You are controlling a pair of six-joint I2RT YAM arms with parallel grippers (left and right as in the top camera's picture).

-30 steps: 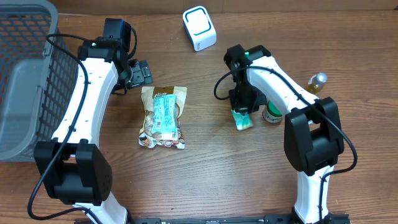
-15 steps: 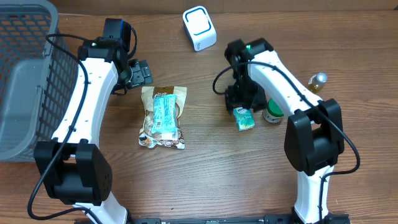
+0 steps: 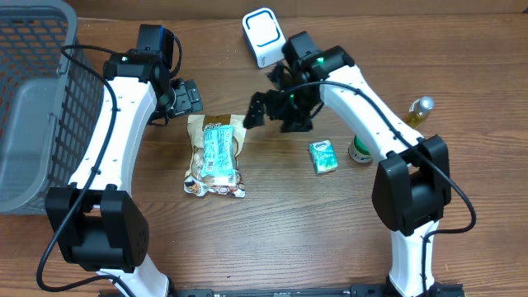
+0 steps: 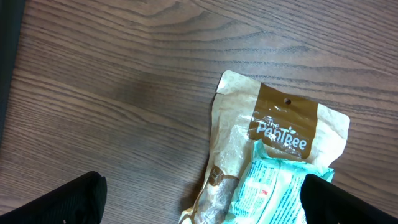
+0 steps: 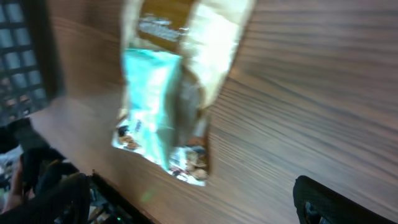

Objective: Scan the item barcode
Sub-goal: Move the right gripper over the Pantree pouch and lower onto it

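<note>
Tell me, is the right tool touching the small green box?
Apart. The overhead view shows bare table between the right tool and the small green box.

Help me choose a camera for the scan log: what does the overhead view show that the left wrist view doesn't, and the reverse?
Only the overhead shows the white scanner, the small green box, the grey basket and the bottle. Only the left wrist makes the brand print on the snack bag legible, on its brown header. Both show that bag lying flat on the wooden table.
</note>
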